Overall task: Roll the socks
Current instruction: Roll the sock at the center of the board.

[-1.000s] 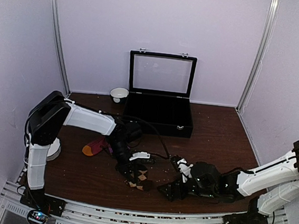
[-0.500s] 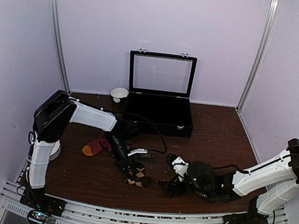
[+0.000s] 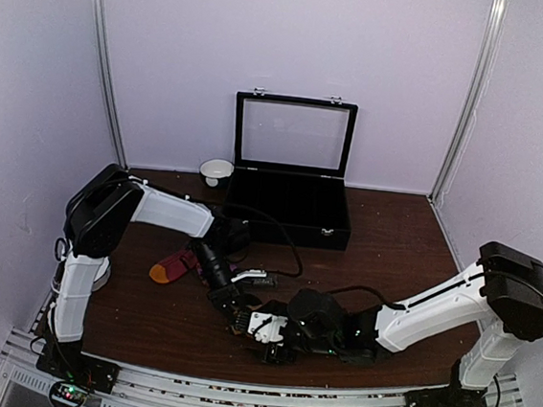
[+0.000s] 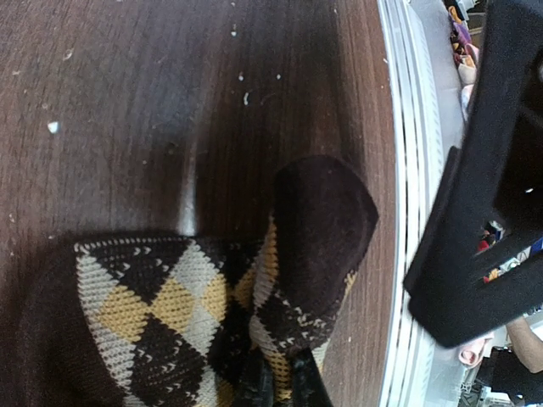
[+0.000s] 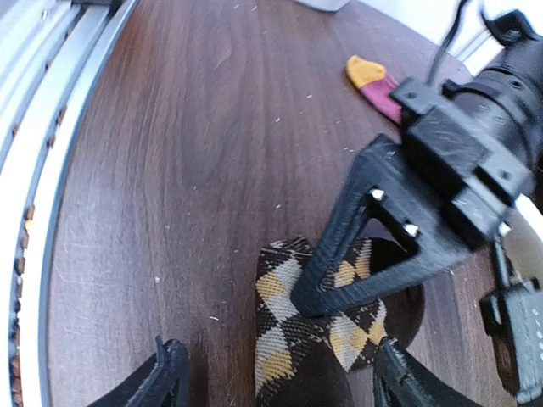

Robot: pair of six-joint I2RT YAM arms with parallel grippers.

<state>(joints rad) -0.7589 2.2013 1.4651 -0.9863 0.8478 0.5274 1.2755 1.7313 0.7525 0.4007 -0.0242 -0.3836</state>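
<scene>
The dark brown argyle sock lies bunched on the table near the front edge. My left gripper is shut on a fold of it, and in the top view the left gripper sits over it. My right gripper is open, and the argyle sock lies between its spread fingers. In the top view the right gripper is right beside the left one. The magenta-red sock with its orange toe lies flat to the left, apart from both grippers. It also shows in the right wrist view.
A black case with its glass lid raised stands at the back centre. A white bowl sits to its left. The metal front rail runs just in front of the argyle sock.
My right arm has swung left along the front edge until its open gripper straddles the argyle sock. My left gripper has stayed shut on the sock and barely moved.
</scene>
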